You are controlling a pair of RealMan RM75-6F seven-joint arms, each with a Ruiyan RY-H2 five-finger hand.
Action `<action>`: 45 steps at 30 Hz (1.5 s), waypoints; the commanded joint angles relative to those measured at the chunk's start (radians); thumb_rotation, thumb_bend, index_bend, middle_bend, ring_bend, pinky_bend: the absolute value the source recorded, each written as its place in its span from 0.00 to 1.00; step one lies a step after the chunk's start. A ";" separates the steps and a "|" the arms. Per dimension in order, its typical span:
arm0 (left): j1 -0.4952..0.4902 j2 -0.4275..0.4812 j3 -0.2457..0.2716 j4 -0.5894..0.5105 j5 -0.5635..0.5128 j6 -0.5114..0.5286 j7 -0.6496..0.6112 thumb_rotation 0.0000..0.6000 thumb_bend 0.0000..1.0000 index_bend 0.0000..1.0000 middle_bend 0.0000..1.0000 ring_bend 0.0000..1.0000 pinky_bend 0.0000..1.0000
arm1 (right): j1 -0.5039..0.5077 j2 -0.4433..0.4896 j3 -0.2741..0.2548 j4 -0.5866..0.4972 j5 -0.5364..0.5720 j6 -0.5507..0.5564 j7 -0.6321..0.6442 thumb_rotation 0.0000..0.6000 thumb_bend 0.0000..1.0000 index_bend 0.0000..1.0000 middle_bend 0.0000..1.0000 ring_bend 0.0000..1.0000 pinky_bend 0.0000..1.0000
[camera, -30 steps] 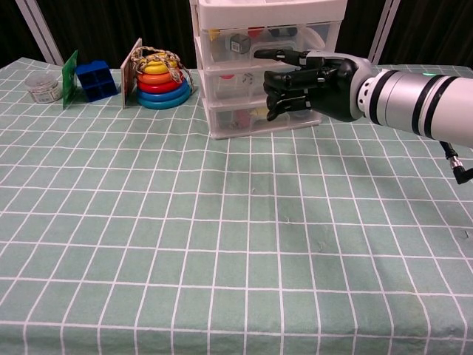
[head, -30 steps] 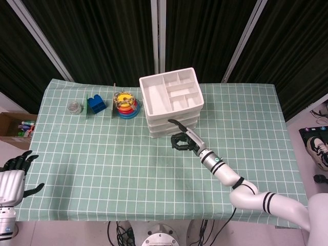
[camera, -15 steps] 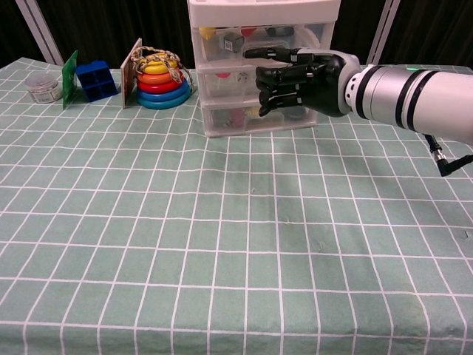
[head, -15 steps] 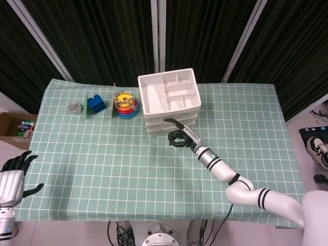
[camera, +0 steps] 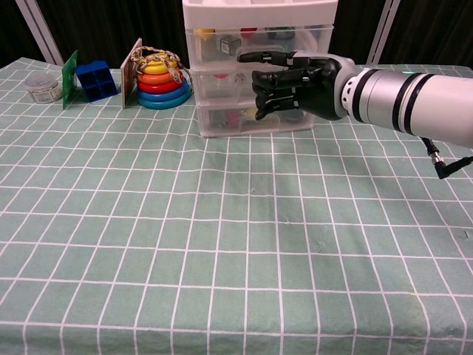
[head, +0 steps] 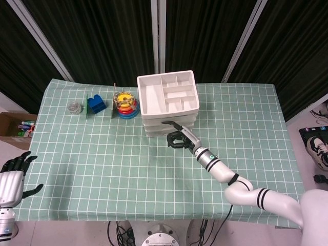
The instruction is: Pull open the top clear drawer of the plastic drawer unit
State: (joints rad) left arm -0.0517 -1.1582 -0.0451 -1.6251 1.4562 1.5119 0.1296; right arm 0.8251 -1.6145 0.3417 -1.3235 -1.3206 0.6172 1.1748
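Observation:
The white plastic drawer unit (head: 167, 97) stands at the back middle of the table, with a divided tray on top. In the chest view its top clear drawer (camera: 222, 44) sits closed, small coloured items showing through it. My right hand (camera: 292, 74) is black and sits against the unit's front. One finger stretches left along the top drawer's lower edge and the others curl in before the middle drawer. I cannot tell if any finger hooks a handle. From above, the right hand (head: 177, 137) touches the unit's front. My left hand (head: 13, 177) hangs off the table's left edge, fingers spread, holding nothing.
A ring stacker (camera: 161, 78) stands just left of the unit, with a blue block (camera: 96, 79), a green card (camera: 70, 68) and a small jar (camera: 43, 86) further left. A cardboard box (head: 15, 128) sits on the floor beyond the left edge.
The drawer unit has slid left and turned slightly, and my right hand has followed against its front. The top drawer stays closed. The left hand has not moved.

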 commanded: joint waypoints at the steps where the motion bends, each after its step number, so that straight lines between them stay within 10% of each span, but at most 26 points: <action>1: 0.000 -0.001 0.000 0.000 0.001 0.000 0.000 1.00 0.02 0.21 0.14 0.17 0.20 | -0.009 0.008 -0.011 -0.016 -0.010 0.011 -0.001 1.00 0.48 0.20 0.71 0.59 0.51; 8: -0.004 -0.003 0.000 0.001 0.006 -0.003 -0.001 1.00 0.02 0.21 0.14 0.17 0.20 | -0.038 0.032 -0.049 -0.064 -0.035 0.042 -0.016 1.00 0.48 0.19 0.71 0.59 0.51; 13: -0.003 -0.003 0.001 0.000 0.009 -0.001 0.000 1.00 0.02 0.21 0.14 0.17 0.20 | -0.064 0.079 -0.087 -0.114 -0.044 0.072 -0.115 1.00 0.48 0.00 0.70 0.59 0.51; 24: 0.000 -0.002 0.002 0.002 0.014 0.004 -0.007 1.00 0.02 0.21 0.14 0.17 0.20 | -0.175 0.350 -0.160 -0.457 -0.068 0.292 -0.738 1.00 0.48 0.00 0.73 0.61 0.56; 33: -0.001 -0.005 0.003 -0.001 0.020 0.006 -0.005 1.00 0.02 0.21 0.14 0.17 0.20 | -0.120 0.441 -0.079 -0.584 0.207 0.281 -1.071 1.00 0.48 0.00 0.79 0.66 0.64; 45: 0.001 -0.002 0.004 -0.003 0.013 0.002 -0.004 1.00 0.02 0.21 0.14 0.17 0.20 | 0.020 0.414 -0.057 -0.512 0.477 0.140 -1.171 1.00 0.49 0.13 0.83 0.70 0.66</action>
State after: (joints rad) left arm -0.0508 -1.1600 -0.0407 -1.6278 1.4695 1.5134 0.1257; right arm 0.8271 -1.1979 0.2807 -1.8471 -0.8634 0.7770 0.0126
